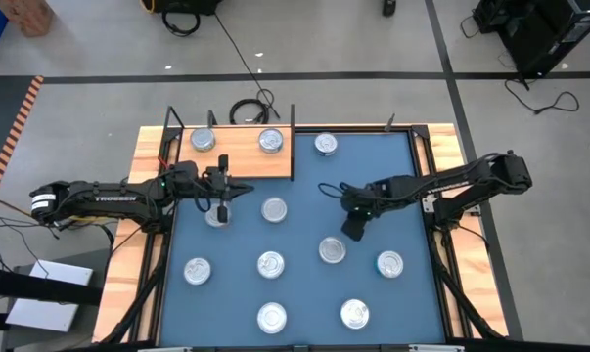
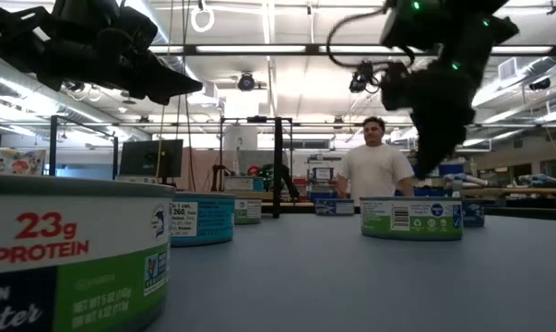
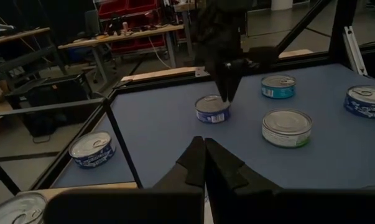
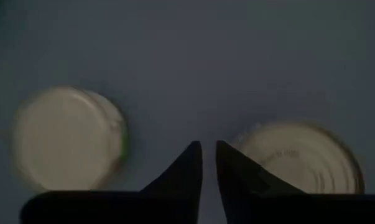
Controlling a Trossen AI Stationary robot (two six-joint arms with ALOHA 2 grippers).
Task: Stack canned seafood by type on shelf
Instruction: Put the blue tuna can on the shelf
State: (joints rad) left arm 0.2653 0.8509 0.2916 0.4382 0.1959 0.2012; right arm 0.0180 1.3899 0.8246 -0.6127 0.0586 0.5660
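A workshop floor surrounds the blue mat (image 1: 295, 284). Two tins (image 1: 204, 140) sit unstacked on the shelf (image 1: 238, 162) at eleven o'clock; ten remain on the mat. The left gripper (image 1: 219, 202) and the right gripper (image 1: 354, 229), both empty with jaws together, hover mid-table.

Right end effector (image 4: 209, 163) nearly closed, two tins (image 4: 68, 137) (image 4: 302, 157) below

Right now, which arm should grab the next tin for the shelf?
Left, probably. The left gripper hovers by a tin just off the shelf, where two tins already sit. The right gripper is mid-mat, farther off. Both look shut and empty.
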